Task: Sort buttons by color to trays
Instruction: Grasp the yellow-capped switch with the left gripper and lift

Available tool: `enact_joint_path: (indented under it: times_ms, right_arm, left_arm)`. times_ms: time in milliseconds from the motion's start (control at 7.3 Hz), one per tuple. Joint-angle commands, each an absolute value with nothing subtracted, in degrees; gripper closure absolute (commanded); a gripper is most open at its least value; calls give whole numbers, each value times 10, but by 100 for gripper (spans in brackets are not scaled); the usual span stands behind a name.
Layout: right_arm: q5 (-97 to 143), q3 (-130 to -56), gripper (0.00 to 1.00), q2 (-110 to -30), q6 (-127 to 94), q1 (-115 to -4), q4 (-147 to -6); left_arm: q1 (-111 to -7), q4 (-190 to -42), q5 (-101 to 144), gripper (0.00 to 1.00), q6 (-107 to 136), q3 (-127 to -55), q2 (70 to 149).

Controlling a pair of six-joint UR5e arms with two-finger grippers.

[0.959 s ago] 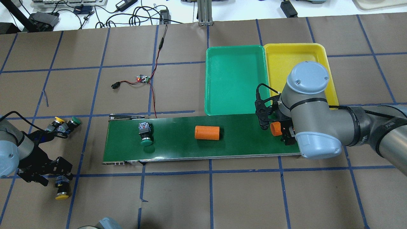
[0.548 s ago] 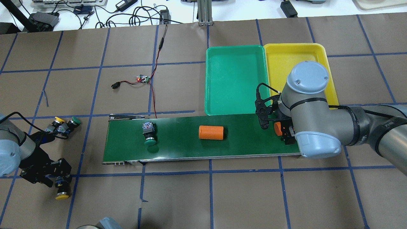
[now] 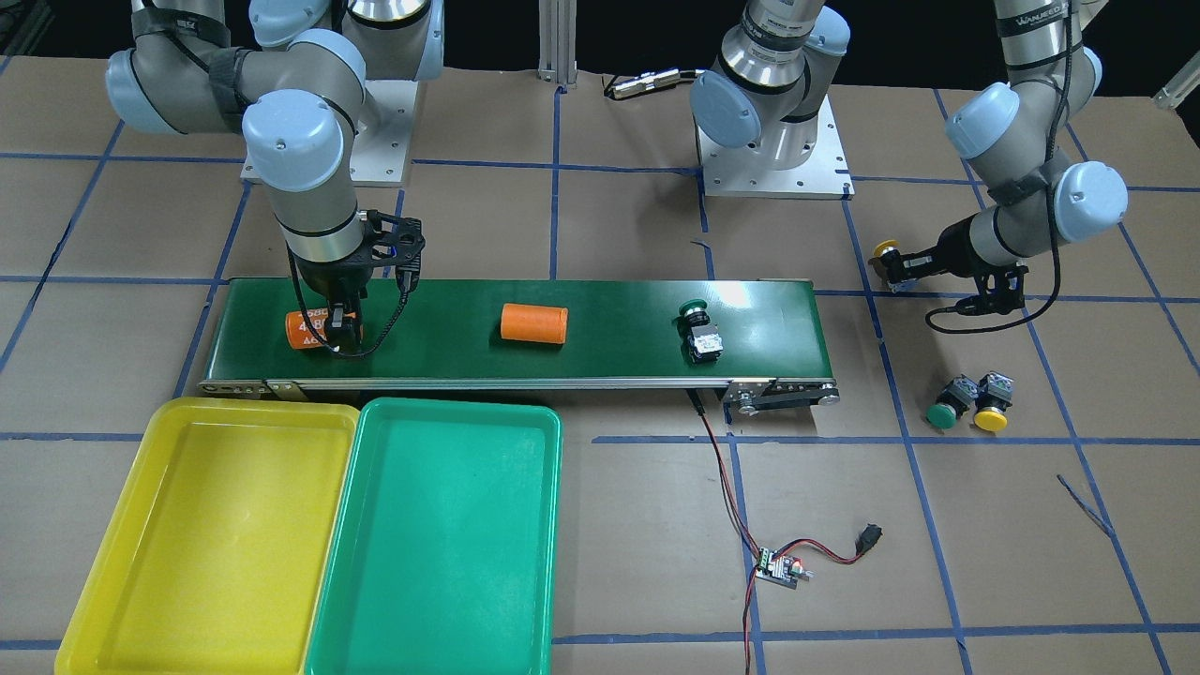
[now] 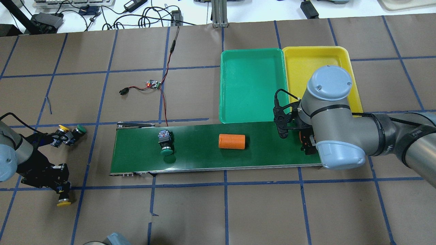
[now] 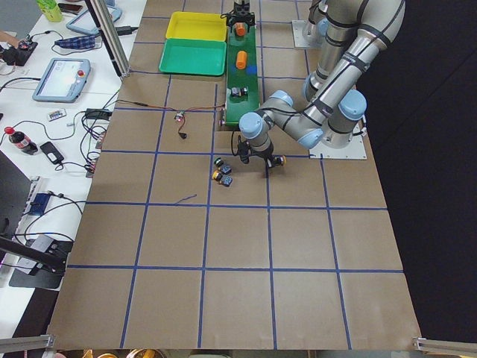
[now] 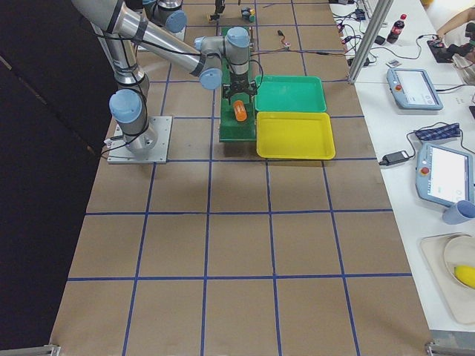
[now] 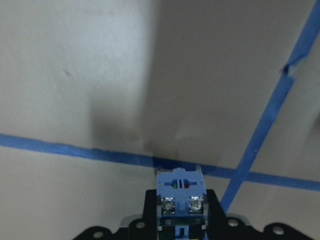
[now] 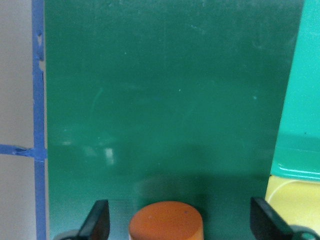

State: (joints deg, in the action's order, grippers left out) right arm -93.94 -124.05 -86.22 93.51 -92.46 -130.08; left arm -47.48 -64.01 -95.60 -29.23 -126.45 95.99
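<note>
One green-capped button (image 4: 166, 141) lies on the dark-green belt (image 4: 197, 156). On the table by my left arm, a yellow button (image 4: 61, 130) and a green button (image 4: 79, 130) lie side by side. My left gripper (image 4: 61, 191) is shut on another yellow button (image 4: 63, 203); its blue block (image 7: 180, 187) shows between the fingers in the left wrist view. My right gripper (image 8: 180, 225) hangs open over the belt's end, with an orange cylinder (image 8: 166, 220) between its fingers (image 8: 100, 220). The green tray (image 4: 252, 85) and the yellow tray (image 4: 306, 64) hold nothing that I can see.
A second orange cylinder (image 4: 231, 141) lies mid-belt. A small circuit board (image 4: 154, 84) with red wires sits on the table beyond the belt. My right arm's elbow (image 4: 330, 112) covers part of the yellow tray and the belt's end.
The green button and both orange cylinders have moved right along the belt; one cylinder now sits between my right gripper's fingers. My left gripper has closed on the yellow button.
</note>
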Motion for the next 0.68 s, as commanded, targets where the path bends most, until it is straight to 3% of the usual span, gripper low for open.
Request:
enact_joint_path:
  times_ms: [0,411,548]
  right_arm:
    - [-940,-1240,0,-862,935,-925,-1301]
    - [-939,-1240,0,-862,934,-925,-1302]
    - [-939,-1240,0,-862,933,-925,-1301]
  left_arm:
    - [-521,-675,-907,100,-293,-1177,955]
    - [-640,-791,-900,100,-286,-1004,973]
    - [-655,-825,-862,100,-273,-988,979]
